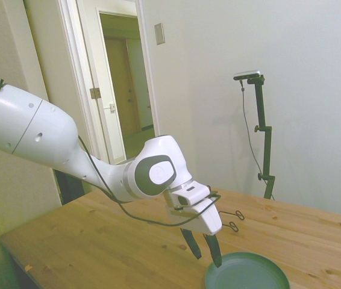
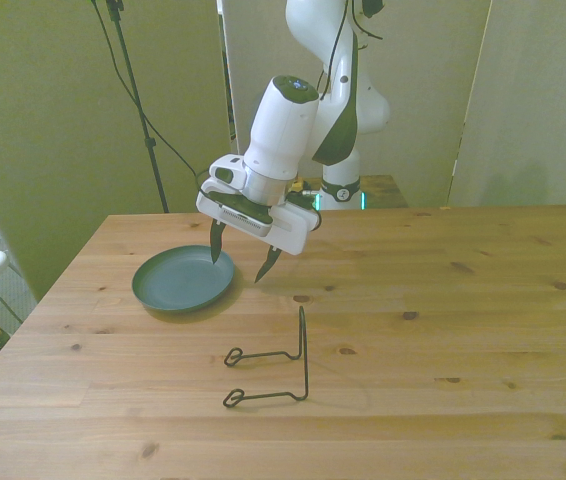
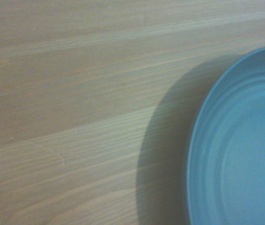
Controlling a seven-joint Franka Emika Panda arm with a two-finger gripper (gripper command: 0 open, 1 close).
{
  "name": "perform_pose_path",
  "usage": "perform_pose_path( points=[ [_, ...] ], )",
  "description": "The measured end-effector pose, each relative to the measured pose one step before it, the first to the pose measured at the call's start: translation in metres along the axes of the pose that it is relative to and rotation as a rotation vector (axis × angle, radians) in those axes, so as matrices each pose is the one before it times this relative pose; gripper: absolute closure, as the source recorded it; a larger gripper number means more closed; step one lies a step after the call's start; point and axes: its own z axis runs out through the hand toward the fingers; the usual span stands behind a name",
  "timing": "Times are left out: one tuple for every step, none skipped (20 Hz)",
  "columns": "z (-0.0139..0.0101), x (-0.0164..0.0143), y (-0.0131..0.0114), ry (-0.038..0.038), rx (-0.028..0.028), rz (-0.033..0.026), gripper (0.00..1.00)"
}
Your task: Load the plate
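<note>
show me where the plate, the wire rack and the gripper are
plate [image 2: 178, 284], front view, on its flat inner surface.
wire rack [image 2: 303, 345], front view, on its upright post.
gripper [image 2: 242, 263], front view, midway between its open fingertips.

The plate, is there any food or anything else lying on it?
No, in the front view the plate lies bare on the table, with nothing on its green surface.

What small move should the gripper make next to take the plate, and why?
Probably lower a little further, so the plate's rim on the front view's right passes between the fingers, then close. The gripper is open and straddles that rim from above: one finger hangs over the plate, the other over the bare table. The plate lies flat, not yet held.
</note>
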Motion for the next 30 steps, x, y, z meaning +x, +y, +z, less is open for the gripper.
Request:
perform_pose_path(
  points=[
    [0.00077, -0.00078, -0.00084, -0.00014, -0.00098, -0.00085, 0.00],
    [0.00076, -0.00092, -0.00099, -0.00013, -0.00087, -0.00073, 0.00],
    [0.00091, -0.00102, -0.00112, 0.00001, -0.00111, -0.00130, 0.00],
    [0.00102, -0.00109, -0.00118, 0.00041, -0.00140, -0.00177, 0.00],
    [0.00083, -0.00094, -0.00109, 0.00237, -0.00191, -0.00297, 0.00],
    [0.00066, -0.00059, -0.00082, 0.00422, -0.00215, -0.00279, 0.00],
    [0.00047, -0.00049, -0.00061, 0.00221, -0.00131, -0.00086, 0.00],
    [0.00035, -0.00040, -0.00044, 0.00075, -0.00087, 0.00095, 0.00],
    [0.00058, -0.00035, -0.00034, -0.00010, -0.00095, 0.00102, 0.00],
    [0.00086, -0.00020, -0.00014, 0.00001, -0.00168, 0.00126, 0.00],
    [0.00095, 0.00005, 0.00007, 0.00065, -0.00220, 0.00129, 0.00],
    [0.00104, 0.00035, 0.00030, 0.00078, -0.00237, 0.00060, 0.00],
    [0.00091, 0.00063, 0.00042, 0.00062, -0.00037, 0.00100, 0.00],
    [0.00078, 0.00081, 0.00047, 0.00074, 0.00077, 0.00163, 0.00],
    [0.00075, 0.00100, 0.00046, 0.00084, 0.00084, 0.00193, 0.00],
    [0.00097, 0.00114, 0.00051, 0.00053, -0.00009, 0.00218, 0.00],
    [0.00117, 0.00128, 0.00057, 0.00034, -0.00077, 0.00241, 0.00],
    [0.00108, 0.00161, 0.00035, 0.00059, -0.00113, 0.00258, 0.00],
    [0.00068, 0.00167, 0.00022, 0.00087, -0.00089, 0.00241, 0.00],
    [0.00056, 0.00170, -0.00019, 0.00122, -0.00073, 0.00209, 0.00],
    [0.00052, 0.00120, -0.00022, 0.00077, -0.00068, 0.00130, 0.00],
    [0.00062, 0.00079, -0.00044, 0.00044, -0.00077, 0.00056, 0.00],
    [0.00075, 0.00070, -0.00027, 0.00019, -0.00101, 0.00061, 0.00],
    [0.00095, 0.00073, -0.00018, 0.00000, -0.00136, 0.00073, 0.00],
    [0.00111, 0.00066, 0.00000, -0.00025, -0.00161, 0.00080, 0.00],
    [0.00024, 0.00102, -0.00011, 0.00085, -0.00030, 0.00086, 0.00],
    [0.00036, 0.00087, 0.00002, 0.00053, -0.00054, 0.00094, 0.00],
    [0.00018, 0.00070, 0.00010, 0.00046, -0.00031, 0.00082, 0.00],
    [0.00026, 0.00059, 0.00020, 0.00025, -0.00046, 0.00077, 0.00],
    [0.00029, 0.00065, 0.00026, 0.00024, -0.00054, 0.00102, 1.00]
  ],
)
